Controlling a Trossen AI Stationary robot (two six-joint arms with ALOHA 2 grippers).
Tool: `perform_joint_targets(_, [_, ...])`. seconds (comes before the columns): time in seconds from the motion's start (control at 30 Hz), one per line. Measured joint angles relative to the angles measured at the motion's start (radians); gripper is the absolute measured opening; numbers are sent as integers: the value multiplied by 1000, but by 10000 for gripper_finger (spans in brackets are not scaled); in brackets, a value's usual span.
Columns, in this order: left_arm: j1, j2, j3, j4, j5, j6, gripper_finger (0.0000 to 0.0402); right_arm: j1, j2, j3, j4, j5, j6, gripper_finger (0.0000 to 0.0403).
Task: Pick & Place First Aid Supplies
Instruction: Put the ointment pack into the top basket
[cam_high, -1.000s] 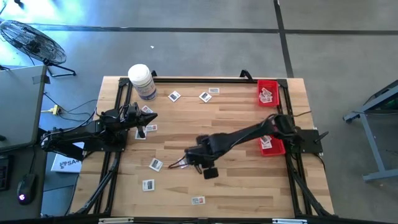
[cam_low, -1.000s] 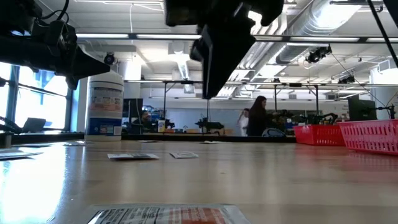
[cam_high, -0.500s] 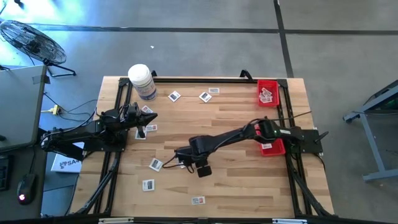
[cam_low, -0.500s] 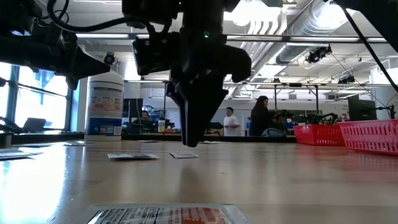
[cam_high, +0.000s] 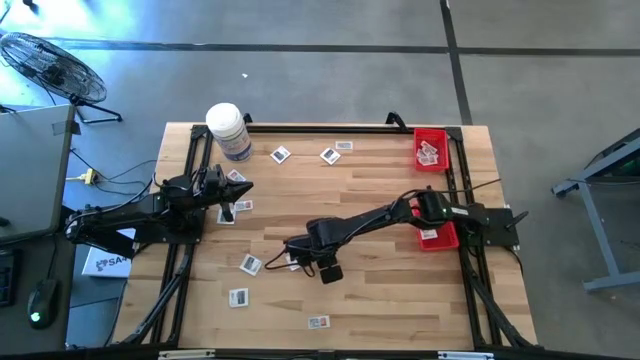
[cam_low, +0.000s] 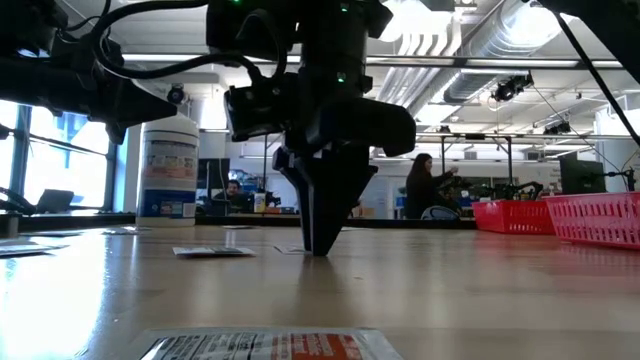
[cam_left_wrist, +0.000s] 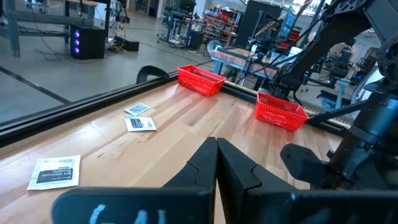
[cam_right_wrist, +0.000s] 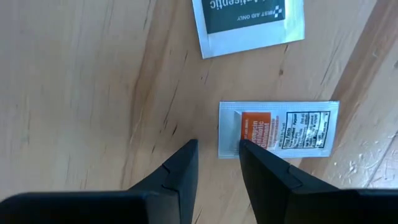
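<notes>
Packet (cam_right_wrist: 278, 129) | flat on table (cam_high: 400, 290), long axis across jaw gap | right tool (cam_right_wrist: 217, 149) narrowly open, one finger on its near edge

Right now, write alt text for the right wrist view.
The right gripper points down at the wooden table, fingers apart at the edge of a small white packet with an orange panel. Another white packet lies just beyond.

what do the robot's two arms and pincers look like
Both arms are dark, nearly black, built of jointed tube segments with black cables looped along them. The left arm ends in the left pincer, with two matte black wedge fingers tapering to thin tips. The right arm shows a small green light near one joint, and the right pincer has the same plain black tapered fingers, without markings.
</notes>
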Motion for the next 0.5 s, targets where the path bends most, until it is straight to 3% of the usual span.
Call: perform_joint_targets(0.5, [0, 0, 0, 0, 0, 0, 1, 4, 6, 72, -66, 22, 11, 113])
